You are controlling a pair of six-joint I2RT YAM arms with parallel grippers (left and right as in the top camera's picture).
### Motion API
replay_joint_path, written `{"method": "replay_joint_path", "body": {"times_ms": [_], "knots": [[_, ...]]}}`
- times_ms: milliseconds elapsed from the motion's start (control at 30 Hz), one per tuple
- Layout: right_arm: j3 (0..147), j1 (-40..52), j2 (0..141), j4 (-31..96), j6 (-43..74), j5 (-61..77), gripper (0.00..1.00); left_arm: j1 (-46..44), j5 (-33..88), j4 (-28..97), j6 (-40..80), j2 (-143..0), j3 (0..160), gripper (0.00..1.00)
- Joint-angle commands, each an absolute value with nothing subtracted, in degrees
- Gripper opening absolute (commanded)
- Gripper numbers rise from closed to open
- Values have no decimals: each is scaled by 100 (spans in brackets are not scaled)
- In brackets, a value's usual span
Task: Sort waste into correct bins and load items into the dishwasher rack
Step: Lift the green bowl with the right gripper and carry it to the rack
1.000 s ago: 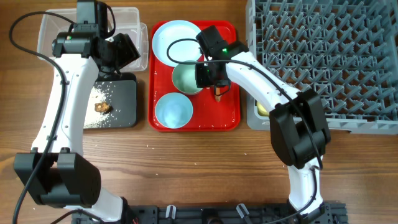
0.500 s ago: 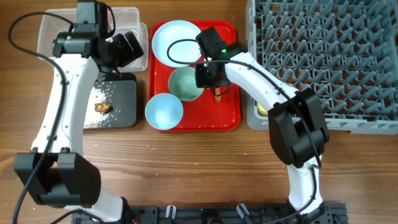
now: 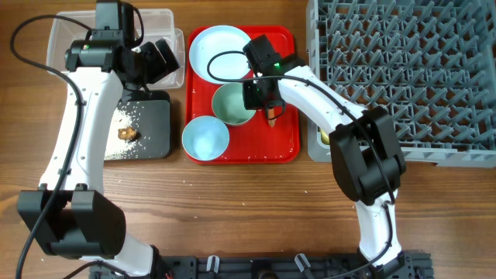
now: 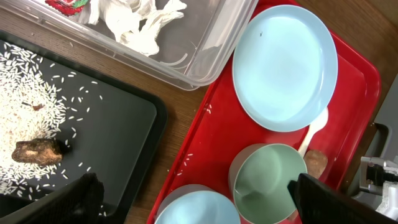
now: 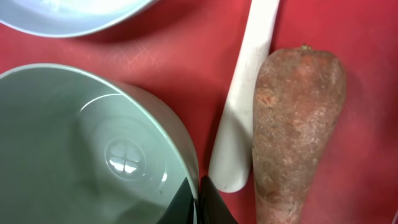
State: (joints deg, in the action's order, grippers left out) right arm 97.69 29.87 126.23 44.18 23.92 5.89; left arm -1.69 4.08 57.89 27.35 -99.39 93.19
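Note:
My right gripper is shut on the rim of the pale green bowl, one finger inside and one outside. Beside it on the red tray lie the white spoon and the carrot-like stick. The light-blue plate sits at the tray's back. The small light-blue bowl overhangs the tray's left edge. My left gripper hangs open and empty above the gap between the clear tub and the tray. The tub holds a paper scrap and a red wrapper. Rice and a brown chunk lie in the black tray.
The grey dishwasher rack fills the right side of the table. A yellowish cup shows just inside the rack's left edge. A few rice grains lie on the wood in front of the tray.
My right gripper has shut on the green bowl's rim and nudged it towards me. The light-blue bowl has slid left over the tray's edge. My left gripper has opened wider.

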Motion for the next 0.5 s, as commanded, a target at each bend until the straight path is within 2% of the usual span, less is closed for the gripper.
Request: {"method": "replay_joint_path", "body": {"times_ms": [0, 133, 233, 367, 467], "knots": [[9802, 2873, 12488, 4484, 2370, 497, 4, -143, 290, 5791, 2746, -9944, 9386, 100], [10326, 2609, 11758, 4866, 2202, 292, 4, -143, 292, 5793, 2746, -9944, 9386, 100], [10565, 2405, 11065, 5041, 2213, -513, 4, -143, 292, 5793, 2746, -9944, 9386, 100], [10565, 1876, 10289, 4836, 2233, -2718, 4, -143, 292, 5793, 2746, -9944, 9386, 100], [10565, 1559, 10383, 4038, 1363, -4265, 4, -143, 292, 5793, 2746, -9944, 9386, 100]]}}
